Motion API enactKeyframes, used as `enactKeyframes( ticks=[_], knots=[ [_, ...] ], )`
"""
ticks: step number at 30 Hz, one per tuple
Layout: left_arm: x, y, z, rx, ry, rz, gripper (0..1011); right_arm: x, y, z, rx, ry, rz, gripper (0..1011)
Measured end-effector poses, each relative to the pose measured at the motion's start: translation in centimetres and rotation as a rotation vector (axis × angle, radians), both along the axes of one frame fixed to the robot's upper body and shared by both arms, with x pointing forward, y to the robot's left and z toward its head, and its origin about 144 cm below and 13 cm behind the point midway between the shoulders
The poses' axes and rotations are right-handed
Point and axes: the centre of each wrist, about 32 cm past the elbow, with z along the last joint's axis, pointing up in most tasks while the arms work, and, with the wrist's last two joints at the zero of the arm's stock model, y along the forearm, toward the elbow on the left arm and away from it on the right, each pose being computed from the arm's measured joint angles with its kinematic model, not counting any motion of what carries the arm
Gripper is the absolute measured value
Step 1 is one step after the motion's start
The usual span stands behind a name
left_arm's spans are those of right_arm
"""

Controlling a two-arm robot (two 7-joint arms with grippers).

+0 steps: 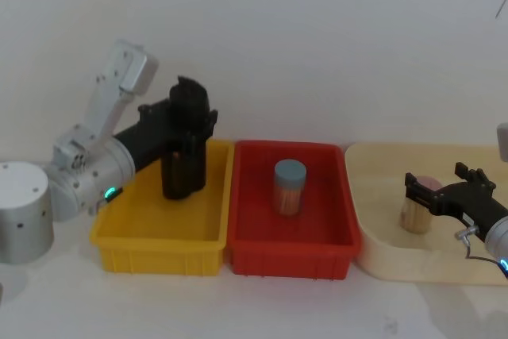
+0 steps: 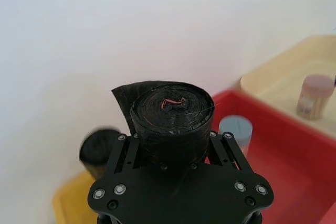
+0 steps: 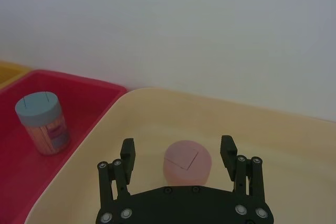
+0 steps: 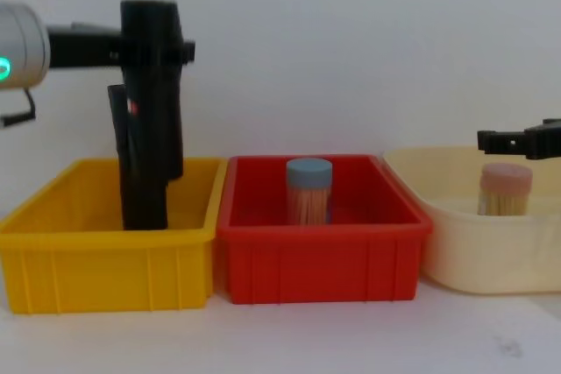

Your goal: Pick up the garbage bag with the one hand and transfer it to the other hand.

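Garbage bag, one of two rolls, in left claw's grip; right claw spread, empty.

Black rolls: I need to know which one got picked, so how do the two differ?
The held roll is clamped in the left gripper, while the other roll stands free in the yellow bin. The held roll's top sits far higher than the other roll's. Both are black, cylindrical and upright.

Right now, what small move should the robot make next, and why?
Probably carry the garbage bag rightward over the red bin. The left gripper holds it, jaws shut, above the yellow bin, while the right gripper hovers open over the pink-lidded jar in the beige tray, too far for a handover.
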Motion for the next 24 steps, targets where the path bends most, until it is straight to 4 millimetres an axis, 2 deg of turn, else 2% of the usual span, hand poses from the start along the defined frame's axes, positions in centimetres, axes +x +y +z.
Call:
enactKeyframes(
  ticks=[6, 12, 18, 24],
  knots=[
    [0.2, -0.4, 2.2, -0.007, -0.050, -0.037, 486, 0.0, 0.0, 0.0, 0.000, 0.000, 0.000, 1000],
    [0.9, -1.4, 3.3, -0.016, -0.069, -0.093, 486, 0.0, 0.0, 0.0, 0.000, 0.000, 0.000, 1000],
    [1.8, -2.6, 3.2, -0.025, -0.053, -0.153, 486, 0.0, 0.0, 0.0, 0.000, 0.000, 0.000, 1000],
    [3.3, -4.5, 2.3, -0.032, -0.017, -0.229, 486, 0.0, 0.0, 0.0, 0.000, 0.000, 0.000, 999]
  ],
)
